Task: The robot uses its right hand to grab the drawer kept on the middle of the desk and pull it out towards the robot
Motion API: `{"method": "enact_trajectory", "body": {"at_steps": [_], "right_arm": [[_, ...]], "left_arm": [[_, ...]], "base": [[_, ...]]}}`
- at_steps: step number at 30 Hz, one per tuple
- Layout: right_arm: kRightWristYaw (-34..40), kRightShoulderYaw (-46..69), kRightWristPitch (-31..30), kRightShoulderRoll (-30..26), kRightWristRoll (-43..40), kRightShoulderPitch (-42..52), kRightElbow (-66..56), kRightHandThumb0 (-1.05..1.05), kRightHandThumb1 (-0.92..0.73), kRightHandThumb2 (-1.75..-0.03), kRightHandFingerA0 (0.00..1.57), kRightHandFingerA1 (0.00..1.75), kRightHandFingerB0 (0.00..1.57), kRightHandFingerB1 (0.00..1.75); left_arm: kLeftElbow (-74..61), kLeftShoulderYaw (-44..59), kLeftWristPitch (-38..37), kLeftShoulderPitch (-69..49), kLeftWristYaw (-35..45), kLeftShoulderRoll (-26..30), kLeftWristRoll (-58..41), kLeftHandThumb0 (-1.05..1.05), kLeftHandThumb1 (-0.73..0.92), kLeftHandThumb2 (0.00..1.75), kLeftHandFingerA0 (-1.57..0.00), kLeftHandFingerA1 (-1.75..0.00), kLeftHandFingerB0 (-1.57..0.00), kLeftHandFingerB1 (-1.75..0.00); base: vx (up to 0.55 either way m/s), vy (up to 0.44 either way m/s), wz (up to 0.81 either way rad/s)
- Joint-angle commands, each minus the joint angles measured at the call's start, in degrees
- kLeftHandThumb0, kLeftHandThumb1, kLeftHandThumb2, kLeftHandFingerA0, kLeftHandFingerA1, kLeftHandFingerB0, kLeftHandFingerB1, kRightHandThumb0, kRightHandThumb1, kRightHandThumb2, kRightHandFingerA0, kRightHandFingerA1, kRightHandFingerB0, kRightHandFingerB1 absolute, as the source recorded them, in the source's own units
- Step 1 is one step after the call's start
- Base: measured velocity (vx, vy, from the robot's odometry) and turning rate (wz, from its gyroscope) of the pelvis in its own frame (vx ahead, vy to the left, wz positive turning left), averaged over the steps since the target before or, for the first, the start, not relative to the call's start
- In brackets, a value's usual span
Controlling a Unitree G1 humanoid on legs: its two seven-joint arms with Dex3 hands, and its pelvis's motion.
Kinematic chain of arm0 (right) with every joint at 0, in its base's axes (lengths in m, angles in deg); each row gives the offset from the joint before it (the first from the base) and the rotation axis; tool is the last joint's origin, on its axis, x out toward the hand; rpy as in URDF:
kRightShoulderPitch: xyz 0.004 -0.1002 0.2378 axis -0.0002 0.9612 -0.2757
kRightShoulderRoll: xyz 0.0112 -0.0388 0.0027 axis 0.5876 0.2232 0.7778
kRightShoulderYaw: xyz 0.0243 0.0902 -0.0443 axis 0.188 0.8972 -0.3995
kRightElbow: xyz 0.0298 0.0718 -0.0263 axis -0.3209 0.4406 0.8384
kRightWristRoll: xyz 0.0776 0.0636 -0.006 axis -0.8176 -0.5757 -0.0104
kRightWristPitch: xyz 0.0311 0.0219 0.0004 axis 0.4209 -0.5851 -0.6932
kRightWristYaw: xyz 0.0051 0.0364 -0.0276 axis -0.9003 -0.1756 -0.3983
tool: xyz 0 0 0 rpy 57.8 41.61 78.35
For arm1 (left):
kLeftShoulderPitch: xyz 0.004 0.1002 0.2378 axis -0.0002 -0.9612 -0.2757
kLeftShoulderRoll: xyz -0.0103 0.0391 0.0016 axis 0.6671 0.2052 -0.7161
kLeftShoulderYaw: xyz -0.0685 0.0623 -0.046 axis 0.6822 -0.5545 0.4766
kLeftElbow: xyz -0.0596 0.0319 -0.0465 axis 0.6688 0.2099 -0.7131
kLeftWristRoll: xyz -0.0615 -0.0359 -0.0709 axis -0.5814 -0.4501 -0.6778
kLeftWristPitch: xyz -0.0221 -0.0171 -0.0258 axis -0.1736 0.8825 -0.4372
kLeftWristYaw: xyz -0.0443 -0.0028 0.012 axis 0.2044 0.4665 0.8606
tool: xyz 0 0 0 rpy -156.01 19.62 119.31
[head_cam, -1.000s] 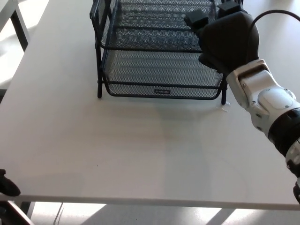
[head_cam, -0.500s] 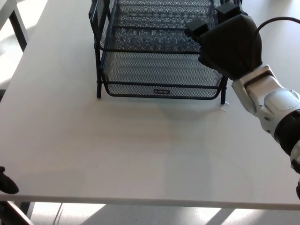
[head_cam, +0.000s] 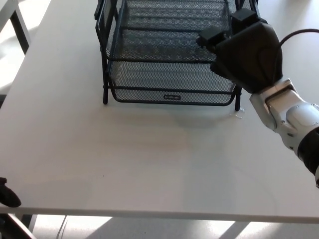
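Head view, looking down on a white table (head_cam: 149,159). A black wire-mesh drawer unit (head_cam: 169,50) stands at the far centre of the table, its stacked tiers running off the top edge of the frame. The lowest drawer (head_cam: 172,82) faces the near side; its front rail carries a small label (head_cam: 172,97) at mid-width. Black upright frame posts show at the left and right front corners.

Robot's right hand (head_cam: 246,52), black, comes in from the right and sits over the right front corner of the unit, w/ a white-and-grey forearm (head_cam: 289,117) trailing toward the near right. One thick finger (head_cam: 209,39) reaches left over the mesh at about the level of the upper tier's front rail; a second finger (head_cam: 243,16) points to the far side. Hand's bulk hides the contact area, so cannot tell whether the fingers are hooked on a rail or merely above it; they appear apart, not pressed together, but the grip state is not readable.

A small pale scrap (head_cam: 239,115) lies on the table just near the right front post. A dark rounded part (head_cam: 7,194) shows at the near left edge; not identifiable. Top left: corner of another white table (head_cam: 10,7) w/ a dark leg.
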Motion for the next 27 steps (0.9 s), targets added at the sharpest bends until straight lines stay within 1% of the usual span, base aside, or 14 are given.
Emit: {"method": "enact_trajectory", "body": {"at_steps": [1,2,5,7,9,13,15,18,20,21,25,27], "right_arm": [[3.8,0.9,-1.4,-3.3,1.2,6.0,-6.8,-0.45,-0.48,-0.55,0.96,1.58,1.0,0.62],[4.5,1.0,-1.6,-3.9,1.5,7.1,-8.2,-0.44,-0.47,-0.55,0.97,1.58,1.01,0.62],[3.2,1.9,-1.3,-5.5,1.2,10.2,-13.3,-0.43,-0.47,-0.54,0.97,1.59,1.01,0.65],[1.0,3.1,-1.6,-7.6,1.2,14.3,-20.1,-0.43,-0.5,-0.55,0.96,1.56,0.99,0.64],[-0.1,4.0,-2.2,-9.2,1.6,17.8,-25.9,-0.45,-0.5,-0.55,0.96,1.56,0.98,0.64],[-0.9,5.6,-4.3,-10.2,3.0,21.8,-32.4,-0.47,-0.5,-0.56,0.97,1.55,0.98,0.63],[-2.2,6.5,-4.4,-11.0,3.1,24.4,-36.3,-0.44,-0.51,-0.56,0.96,1.55,0.97,0.65],[-4.9,7.9,-4.5,-11.4,2.9,27.3,-40.7,-0.42,-0.51,-0.56,0.94,1.56,0.97,0.63],[-5.3,8.5,-5.2,-11.4,3.8,28.8,-42.7,-0.42,-0.51,-0.56,0.95,1.55,0.97,0.63],[-6.2,9.0,-5.7,-11.4,4.0,30.0,-44.3,-0.42,-0.54,-0.56,0.95,1.56,0.96,0.64],[-7.9,10.4,-5.3,-11.2,3.8,32.2,-46.9,-0.42,-0.54,-0.56,0.95,1.57,0.95,0.63],[-8.1,10.9,-4.8,-11.1,3.9,32.8,-47.2,-0.43,-0.55,-0.57,0.95,1.55,0.94,0.66]], "left_arm": [[0.3,0.0,-0.8,-0.2,0.7,0.6,0.2,-0.28,0.55,0.57,-0.8,-0.9,-0.82,-0.64],[0.6,-0.1,-1.3,-0.1,0.4,0.7,0.4,-0.28,0.55,0.57,-0.81,-0.9,-0.82,-0.63],[0.6,0.0,-1.2,-0.2,0.4,0.8,0.7,-0.28,0.56,0.57,-0.79,-0.9,-0.81,-0.63],[0.4,0.0,-1.2,-0.3,0.3,0.9,1.0,-0.28,0.55,0.56,-0.8,-0.9,-0.82,-0.63],[0.0,0.1,-0.8,-0.5,0.7,0.8,0.6,-0.28,0.56,0.57,-0.79,-0.9,-0.81,-0.63],[0.5,0.1,-1.1,-0.4,0.5,0.9,0.7,-0.29,0.56,0.57,-0.78,-0.89,-0.8,-0.62],[0.7,0.2,-1.6,-0.3,0.4,0.7,0.1,-0.28,0.55,0.57,-0.81,-0.91,-0.82,-0.64],[0.5,0.1,-1.3,-0.3,0.4,0.9,0.6,-0.3,0.56,0.57,-0.78,-0.9,-0.8,-0.65],[0.2,0.1,-0.9,-0.4,0.4,0.9,0.9,-0.29,0.55,0.57,-0.79,-0.91,-0.8,-0.65],[0.9,0.1,-1.7,-0.2,0.0,0.8,0.9,-0.28,0.55,0.56,-0.8,-0.9,-0.82,-0.63],[1.0,0.0,-1.7,-0.1,0.1,0.8,0.8,-0.27,0.55,0.56,-0.8,-0.9,-0.81,-0.63],[0.3,0.1,-0.8,-0.3,0.7,0.9,0.5,-0.29,0.55,0.57,-0.79,-0.89,-0.81,-0.63]], "base": [[0.0,0.0,0.0],[0.0,0.0,0.0],[0.0,0.0,0.0],[0.0,0.0,0.0],[0.0,0.0,0.0],[0.0,0.0,0.0],[0.0,0.0,0.0],[0.0,0.0,0.0],[0.0,0.0,0.0],[0.0,0.0,0.0],[0.0,0.0,0.0],[0.0,0.0,0.0]]}}
